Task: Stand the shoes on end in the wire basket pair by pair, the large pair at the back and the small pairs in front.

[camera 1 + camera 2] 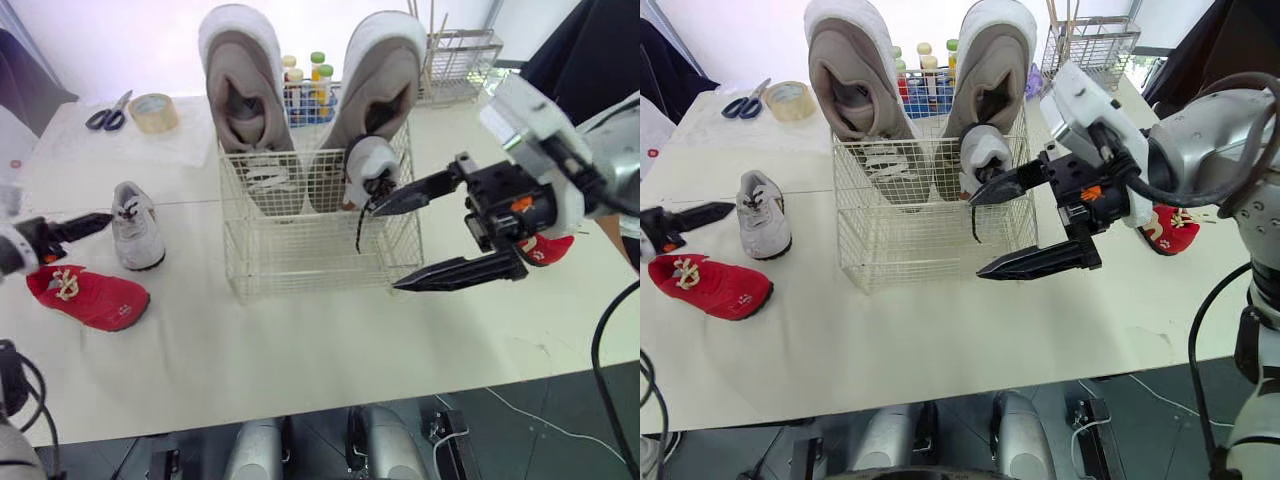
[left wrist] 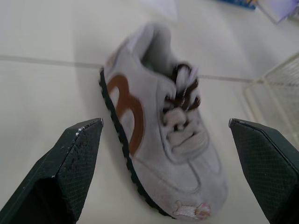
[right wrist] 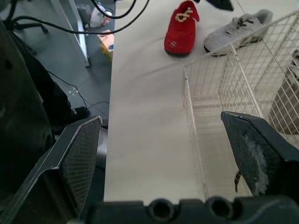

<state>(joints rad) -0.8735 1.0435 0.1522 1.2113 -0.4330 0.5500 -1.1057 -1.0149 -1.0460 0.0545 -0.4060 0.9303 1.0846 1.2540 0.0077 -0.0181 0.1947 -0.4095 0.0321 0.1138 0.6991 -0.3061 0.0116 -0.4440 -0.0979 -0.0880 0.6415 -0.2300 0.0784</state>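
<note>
Done: large pair at basket back, one grey shoe in front; pending on counter: grey mate, red pair; left pincer, right pincer spread.

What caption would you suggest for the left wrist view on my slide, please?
Open left end effector pointing at a small grey shoe lying on the table.

Wire basket stood on table; two large grey shoes on end at its back, small grey shoe upright before right one. Right gripper gaped wide at basket's right front corner, upper finger by that shoe. Loose grey shoe and red shoe lay left, left gripper beside.
</note>
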